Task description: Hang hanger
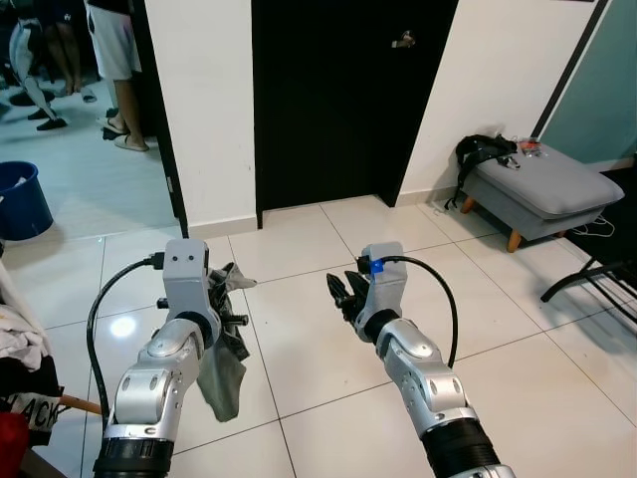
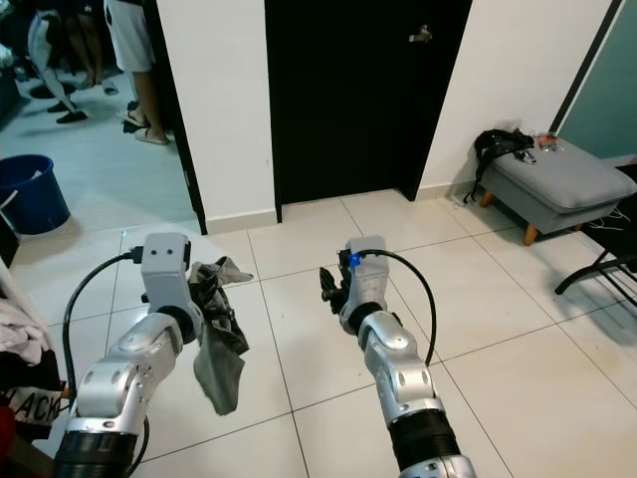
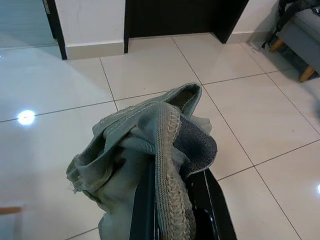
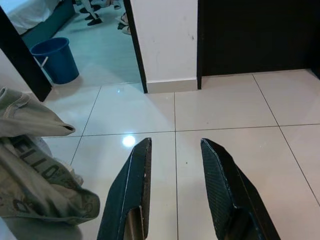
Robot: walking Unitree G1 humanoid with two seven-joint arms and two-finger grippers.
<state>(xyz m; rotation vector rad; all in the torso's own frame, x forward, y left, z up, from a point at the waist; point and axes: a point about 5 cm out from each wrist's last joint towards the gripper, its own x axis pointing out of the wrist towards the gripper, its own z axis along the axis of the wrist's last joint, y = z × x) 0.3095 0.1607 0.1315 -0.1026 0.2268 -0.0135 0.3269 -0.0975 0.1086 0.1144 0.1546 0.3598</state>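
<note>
A grey-green garment (image 1: 225, 344) hangs bunched from my left gripper (image 1: 231, 317), which is shut on it above the white tiled floor. In the left wrist view the cloth (image 3: 150, 150) drapes over both black fingers (image 3: 212, 210) and hides their tips. My right gripper (image 1: 345, 294) is held out at the same height, a little to the right of the garment, open with nothing between its fingers (image 4: 135, 187). The garment's edge (image 4: 35, 165) shows beside it in the right wrist view. I see no hanger.
A black door (image 1: 348, 100) stands shut straight ahead. A grey padded stool (image 1: 542, 189) with a black bag is at the right. An open doorway at the left shows a blue bucket (image 1: 20, 199) and people's legs (image 1: 114, 60). Clothes (image 1: 20, 349) pile at my near left.
</note>
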